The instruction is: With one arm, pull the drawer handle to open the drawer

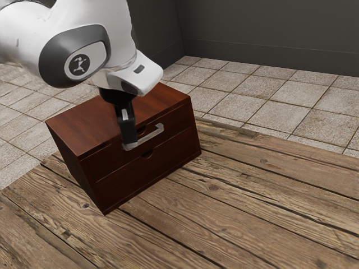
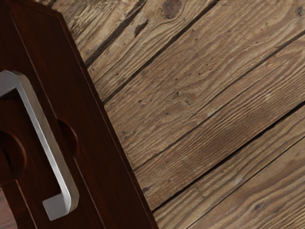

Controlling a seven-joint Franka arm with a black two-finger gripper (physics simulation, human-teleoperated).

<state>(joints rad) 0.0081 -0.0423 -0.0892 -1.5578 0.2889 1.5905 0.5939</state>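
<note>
A dark red-brown wooden cabinet (image 1: 92, 120) with two drawers stands on a plank surface. The upper drawer front (image 1: 168, 120) carries a grey metal U-shaped handle (image 1: 151, 133). My black gripper (image 1: 129, 139) reaches down from the white hand onto the handle's end nearer the exterior view's left, overlapping it. In the wrist view the handle (image 2: 45, 138) runs along the drawer front (image 2: 100, 167), just beside my hand, with round recesses in the wood behind it. The upper drawer front lies about level with the lower drawer front (image 1: 151, 168).
The cabinet sits on weathered wooden planks (image 1: 252, 196) that stretch toward the exterior view's right and front. Grey floor tiles (image 1: 280, 95) and a dark wall (image 1: 269, 28) lie behind. My white arm (image 1: 67, 39) hangs over the cabinet's top.
</note>
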